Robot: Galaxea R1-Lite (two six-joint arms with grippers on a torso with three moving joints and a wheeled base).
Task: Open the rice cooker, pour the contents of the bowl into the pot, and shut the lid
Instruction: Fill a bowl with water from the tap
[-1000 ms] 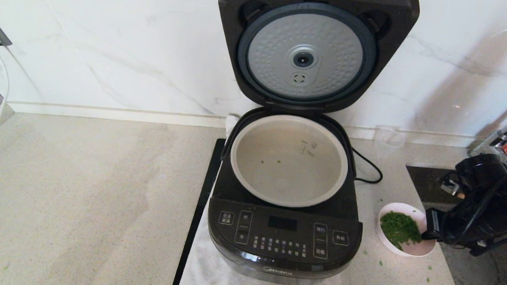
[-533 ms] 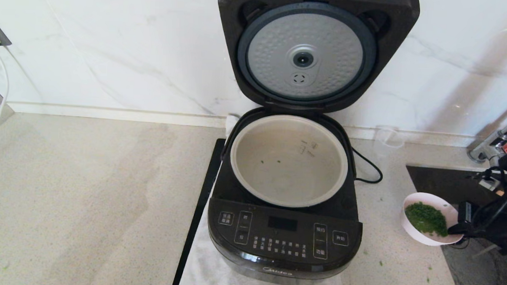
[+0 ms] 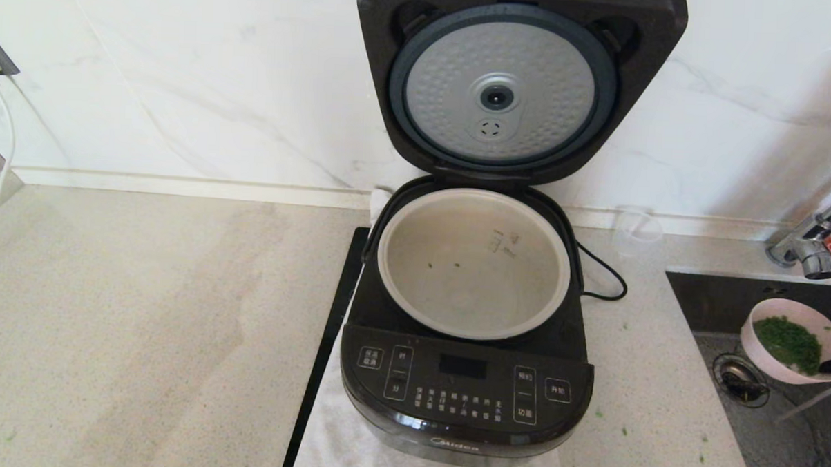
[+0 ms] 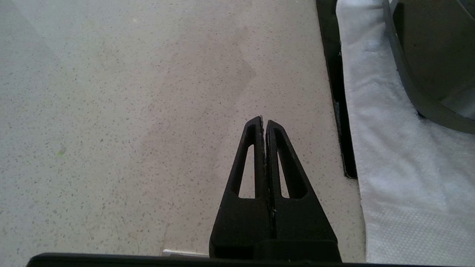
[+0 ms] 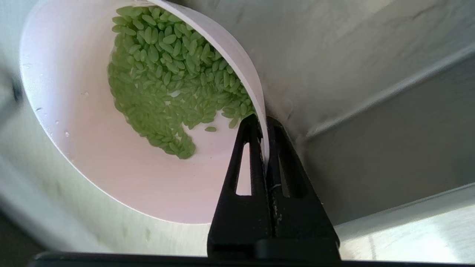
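Observation:
The black rice cooker [image 3: 465, 394] stands mid-counter on a white cloth, its lid [image 3: 501, 91] raised upright against the wall, silver underside facing me. The beige pot [image 3: 473, 263] holds only a few green specks. At the far right, the pale pink bowl [image 3: 770, 356] hangs tilted above the sink, lifted off the counter. My right gripper [image 5: 262, 128] is shut on the bowl's rim [image 5: 256, 100]; the green bits [image 5: 174, 74] heap inside the bowl. My left gripper [image 4: 264, 122] is shut and empty above bare counter, left of the cooker [image 4: 434, 66].
A sink [image 3: 761, 439] with drain [image 3: 737, 376] and faucet [image 3: 812, 254] lies at the right. A clear plastic cup [image 3: 635, 231] stands by the wall behind the cooker's cord [image 3: 604, 275]. Green bits are scattered on the counter [image 3: 142, 334] near the sink.
My right gripper has lifted the bowl off the counter beside the cooker and carried it rightward, away from the cooker, out over the sink. The arm has mostly left the head view.

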